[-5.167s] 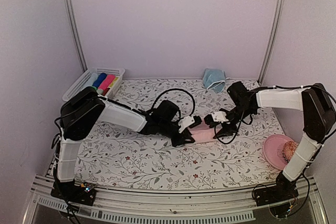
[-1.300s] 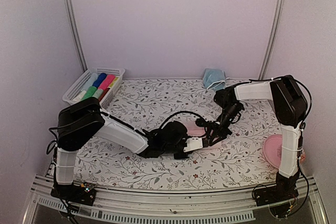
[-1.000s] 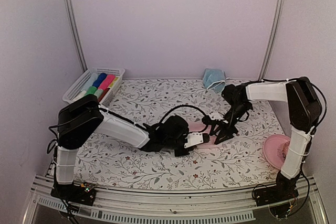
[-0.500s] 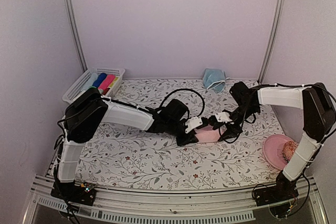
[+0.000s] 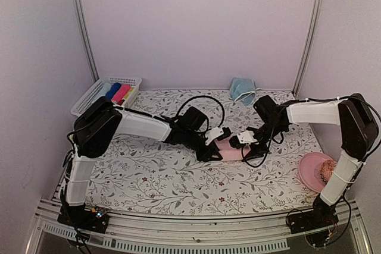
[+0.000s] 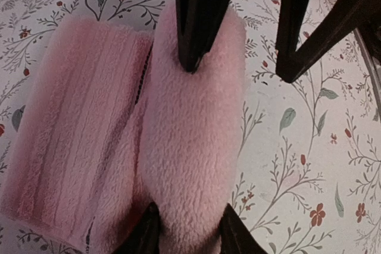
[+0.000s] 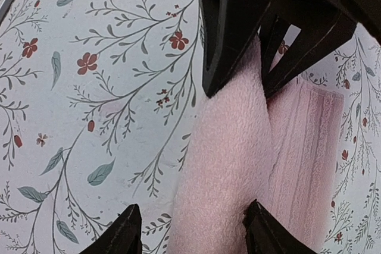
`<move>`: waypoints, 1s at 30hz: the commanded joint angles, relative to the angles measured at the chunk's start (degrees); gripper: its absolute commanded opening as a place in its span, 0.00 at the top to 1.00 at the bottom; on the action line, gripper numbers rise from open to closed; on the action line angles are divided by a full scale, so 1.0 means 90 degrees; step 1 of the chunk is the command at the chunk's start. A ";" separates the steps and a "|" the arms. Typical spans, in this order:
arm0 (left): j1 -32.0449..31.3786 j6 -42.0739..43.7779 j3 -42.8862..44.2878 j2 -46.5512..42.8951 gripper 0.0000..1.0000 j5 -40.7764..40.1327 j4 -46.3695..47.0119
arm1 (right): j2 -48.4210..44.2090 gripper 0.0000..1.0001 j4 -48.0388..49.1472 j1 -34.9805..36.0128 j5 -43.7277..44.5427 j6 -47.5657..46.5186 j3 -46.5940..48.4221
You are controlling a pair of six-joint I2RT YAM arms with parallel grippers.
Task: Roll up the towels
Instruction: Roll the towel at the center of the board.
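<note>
From above, we see the pink towel [image 5: 229, 151] mid-table on the flowered cloth [image 5: 149, 176], pale walls [image 5: 196, 28] around, the blue towel [image 5: 242, 90] at the far edge. Left wrist: our left gripper [image 6: 190, 233] pinches its rolled part. Right wrist: our right gripper [image 7: 193, 230] straddles that part, spread wide.

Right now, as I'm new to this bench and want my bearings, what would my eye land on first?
A pale pink fleecy towel, half rolled, lies mid-table; the left pincer clasps one end of the roll and the right pincer stands open at the other. A crumpled light blue cloth sits at the back wall, and a white basket of bright cloth tubes in the far left corner.
</note>
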 commanded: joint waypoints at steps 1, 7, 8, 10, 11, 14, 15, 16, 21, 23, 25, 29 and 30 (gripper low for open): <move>0.0112 -0.0156 -0.0065 0.0372 0.68 0.0144 -0.0774 | 0.0265 0.41 0.0390 0.0059 0.0375 0.0292 -0.0113; 0.0188 -0.0210 -0.0137 0.0324 0.67 0.0283 -0.0709 | 0.0563 0.46 0.0438 0.0144 0.0671 0.0382 -0.0100; 0.0199 -0.0225 -0.0147 0.0318 0.66 0.0302 -0.0701 | 0.0617 0.47 0.0439 0.0169 0.0710 0.0398 -0.0090; 0.0222 -0.0236 -0.0172 0.0291 0.64 0.0340 -0.0678 | 0.0727 0.51 0.0462 0.0216 0.0817 0.0433 -0.0058; 0.0232 -0.0238 -0.0193 0.0264 0.63 0.0342 -0.0657 | 0.0774 0.54 0.0469 0.0236 0.0873 0.0478 -0.0039; 0.0262 -0.0281 -0.0306 0.0103 0.54 0.0260 -0.0519 | 0.0879 0.64 0.0476 0.0265 0.1008 0.0591 0.0042; 0.0267 -0.0298 -0.0361 0.0027 0.51 0.0199 -0.0454 | 0.0907 0.67 0.0468 0.0269 0.1045 0.0616 0.0063; 0.0277 -0.0303 -0.0409 -0.0071 0.50 0.0131 -0.0393 | 0.0941 0.69 0.0460 0.0270 0.1077 0.0647 0.0078; 0.0297 -0.0293 -0.1065 -0.0804 0.41 -0.0505 0.0361 | 0.1083 0.77 0.0238 0.0270 0.1146 0.0683 0.0189; 0.0289 -0.0241 -0.1475 -0.1188 0.40 -0.0808 0.0800 | 0.1150 0.78 0.0002 0.0266 0.1011 0.0685 0.0308; 0.0208 -0.0108 -0.1924 -0.1570 0.38 -0.1188 0.1292 | 0.1249 0.79 -0.0415 0.0264 0.0741 0.0674 0.0529; -0.0070 0.0335 -0.2740 -0.2282 0.34 -0.1900 0.2166 | 0.1476 0.84 -0.1282 0.0265 0.0167 0.0558 0.1033; -0.0163 0.0438 -0.2870 -0.2360 0.34 -0.2029 0.2304 | 0.1511 0.85 -0.1436 0.0264 0.0033 0.0505 0.1114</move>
